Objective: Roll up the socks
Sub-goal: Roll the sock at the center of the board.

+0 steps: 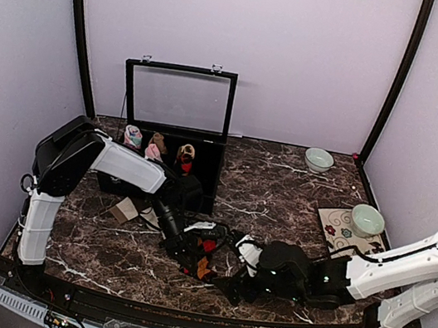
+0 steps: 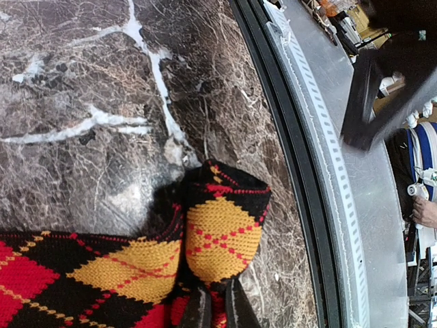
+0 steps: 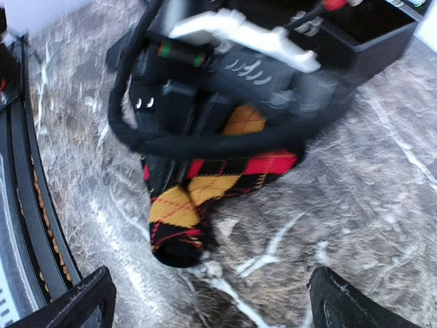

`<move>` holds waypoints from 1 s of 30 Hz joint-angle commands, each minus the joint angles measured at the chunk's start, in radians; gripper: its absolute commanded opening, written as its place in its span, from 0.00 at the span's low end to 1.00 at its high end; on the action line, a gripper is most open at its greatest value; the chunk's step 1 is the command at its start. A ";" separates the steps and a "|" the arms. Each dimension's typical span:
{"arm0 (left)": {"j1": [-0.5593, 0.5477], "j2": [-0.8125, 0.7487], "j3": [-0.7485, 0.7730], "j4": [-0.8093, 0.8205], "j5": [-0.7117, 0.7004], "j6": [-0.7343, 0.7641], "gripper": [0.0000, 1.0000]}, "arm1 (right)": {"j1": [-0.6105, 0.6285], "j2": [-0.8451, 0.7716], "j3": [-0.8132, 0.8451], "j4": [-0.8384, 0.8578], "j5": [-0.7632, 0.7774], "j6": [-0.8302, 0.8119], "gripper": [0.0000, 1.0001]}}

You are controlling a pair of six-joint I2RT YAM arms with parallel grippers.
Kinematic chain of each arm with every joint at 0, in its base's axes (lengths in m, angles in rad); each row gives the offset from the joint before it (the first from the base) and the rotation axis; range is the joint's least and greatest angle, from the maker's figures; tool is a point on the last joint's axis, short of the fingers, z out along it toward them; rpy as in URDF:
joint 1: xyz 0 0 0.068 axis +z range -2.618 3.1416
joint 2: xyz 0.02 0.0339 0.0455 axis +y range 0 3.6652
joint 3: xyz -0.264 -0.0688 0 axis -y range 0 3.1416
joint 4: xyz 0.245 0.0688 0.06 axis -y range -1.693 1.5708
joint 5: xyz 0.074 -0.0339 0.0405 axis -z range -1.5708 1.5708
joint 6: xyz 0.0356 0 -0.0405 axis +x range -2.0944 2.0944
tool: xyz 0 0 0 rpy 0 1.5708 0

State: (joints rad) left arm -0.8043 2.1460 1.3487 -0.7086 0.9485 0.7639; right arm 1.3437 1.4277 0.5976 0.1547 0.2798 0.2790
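The black sock (image 2: 222,236) with red and yellow argyle diamonds lies on the marble near the table's front edge. Its folded end bulges just past my left gripper (image 2: 217,309), which is shut on the fabric. In the top view the same sock (image 1: 205,250) sits under the left gripper (image 1: 187,251). My right gripper (image 3: 213,304) stands wide open just in front of the sock's (image 3: 179,208) black tip, touching nothing; in the top view the right gripper (image 1: 230,286) is right of the sock. A cream and brown sock (image 1: 128,212) lies further left.
A black box (image 1: 199,179) with its lid raised stands behind, with rolled bundles (image 1: 154,146) inside. Two pale bowls (image 1: 318,159) (image 1: 367,220) sit at the right, one on a patterned mat (image 1: 334,232). The table's black front rim (image 2: 293,171) runs close by the sock.
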 commanded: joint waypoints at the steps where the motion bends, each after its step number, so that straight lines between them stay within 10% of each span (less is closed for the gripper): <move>1: -0.003 0.030 -0.025 -0.053 -0.156 -0.006 0.03 | 0.007 -0.184 -0.165 0.164 0.140 0.048 0.99; 9: -0.003 0.014 -0.035 -0.035 -0.172 -0.011 0.03 | -0.023 -0.472 -0.350 0.272 0.494 0.055 0.99; 13: -0.003 0.002 -0.041 -0.018 -0.195 -0.016 0.02 | -0.045 -0.345 -0.198 -0.122 0.738 0.361 0.99; 30: -0.003 -0.035 -0.078 0.019 -0.200 -0.024 0.01 | 0.053 0.058 -0.170 0.572 -0.122 -0.191 0.84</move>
State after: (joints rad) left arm -0.8082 2.1021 1.3117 -0.6571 0.8944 0.7471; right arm 1.3891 1.4174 0.4137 0.5385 0.3798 0.2020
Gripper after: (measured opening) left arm 0.031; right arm 0.888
